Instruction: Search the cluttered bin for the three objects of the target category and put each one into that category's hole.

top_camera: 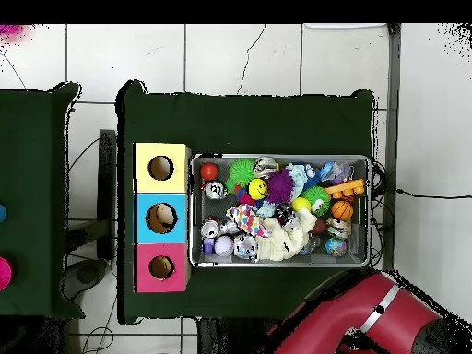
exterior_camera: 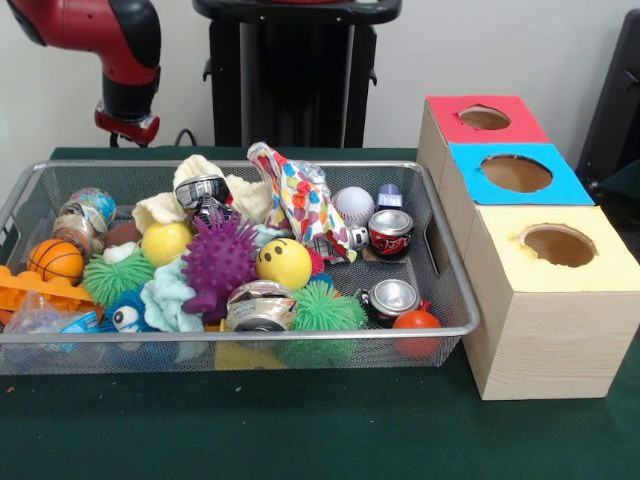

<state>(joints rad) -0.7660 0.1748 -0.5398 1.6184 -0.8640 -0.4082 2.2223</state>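
The silver wire-mesh bin (exterior_camera: 455,290) stands on the green table, packed with toys; in the overhead view its rim (top_camera: 281,264) lies right of the boxes. A cream-tan plush (exterior_camera: 245,195) lies at the bin's far side, partly under a small can; it also shows in the overhead view (top_camera: 281,242). I see no brown teddy and no orange tiger; they are hidden or out of view. The red-topped hole (exterior_camera: 484,118) is on the farthest wooden box, and it shows in the overhead view (top_camera: 161,267). The red arm (exterior_camera: 115,50) hangs at the top left, away from the bin. The gripper does not show.
The blue-topped hole (exterior_camera: 516,173) and yellow-topped hole (exterior_camera: 558,245) sit in front of the red one. In the bin lie a purple spiky ball (exterior_camera: 218,262), a yellow smiley ball (exterior_camera: 284,263), cans (exterior_camera: 390,232), a basketball (exterior_camera: 55,260), a baseball (exterior_camera: 352,205) and a dotted cloth (exterior_camera: 300,200).
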